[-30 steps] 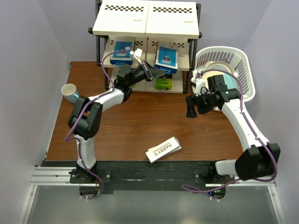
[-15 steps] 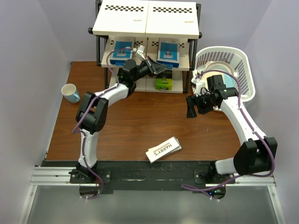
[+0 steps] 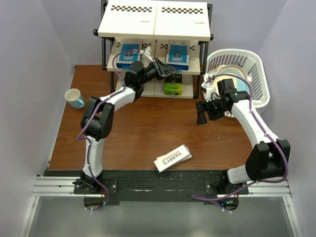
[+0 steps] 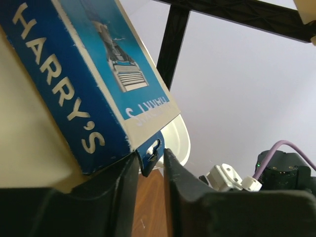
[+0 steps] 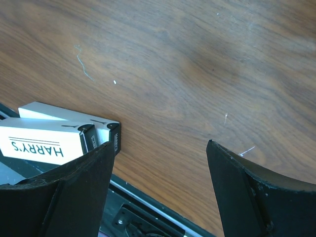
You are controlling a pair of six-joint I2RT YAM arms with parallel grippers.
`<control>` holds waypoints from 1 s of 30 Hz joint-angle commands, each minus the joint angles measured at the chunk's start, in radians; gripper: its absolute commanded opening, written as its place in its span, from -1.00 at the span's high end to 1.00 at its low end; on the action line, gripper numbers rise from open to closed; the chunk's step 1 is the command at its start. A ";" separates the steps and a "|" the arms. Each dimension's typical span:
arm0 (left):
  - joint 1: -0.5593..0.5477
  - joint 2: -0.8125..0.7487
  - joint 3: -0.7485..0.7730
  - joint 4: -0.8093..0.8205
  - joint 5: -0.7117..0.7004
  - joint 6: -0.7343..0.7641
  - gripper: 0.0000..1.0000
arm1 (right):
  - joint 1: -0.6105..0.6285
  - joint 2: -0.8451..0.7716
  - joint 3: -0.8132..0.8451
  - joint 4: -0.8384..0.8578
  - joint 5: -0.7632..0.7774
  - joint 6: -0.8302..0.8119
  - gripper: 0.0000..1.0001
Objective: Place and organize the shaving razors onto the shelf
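The shelf (image 3: pixel 153 19) stands at the back. Two blue-and-white razor boxes lie on its middle tier, one on the left (image 3: pixel 129 53) and one on the right (image 3: pixel 177 53). A black box with a lime-green end (image 3: pixel 173 89) sits on a lower tier. My left gripper (image 3: pixel 170 70) is at the right blue box (image 4: pixel 98 74). Its jaws (image 4: pixel 150 158) stand narrowly apart around the box's hang tab, with a gap showing. Two white HARRY'S boxes (image 3: pixel 173 158) lie stacked near the table's front edge, also in the right wrist view (image 5: pixel 44 138). My right gripper (image 3: pixel 201 112) is open and empty above the table (image 5: pixel 160 148).
A white plastic basket (image 3: pixel 256 74) holding a white-and-blue plate (image 3: pixel 229 73) stands right of the shelf, just behind my right arm. A blue-and-white mug (image 3: pixel 74 98) sits at the table's left side. The black rail (image 3: pixel 158 180) runs along the near edge.
One second ago the right blue box was askew on the middle tier, jutting slightly over its front edge. My left gripper moved it farther back on the middle tier. The right arm has barely moved.
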 commanded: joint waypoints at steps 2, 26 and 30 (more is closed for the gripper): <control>0.012 -0.070 -0.075 0.032 0.007 0.012 0.18 | -0.005 0.018 0.062 0.023 -0.030 0.006 -0.59; 0.030 -0.897 -0.833 -0.766 0.136 1.002 -0.40 | 0.349 -0.295 -0.236 0.075 -0.190 -0.689 -0.97; 0.105 -0.954 -0.837 -0.892 0.127 1.030 -0.41 | 0.460 -0.226 -0.254 0.091 -0.196 -0.806 -0.97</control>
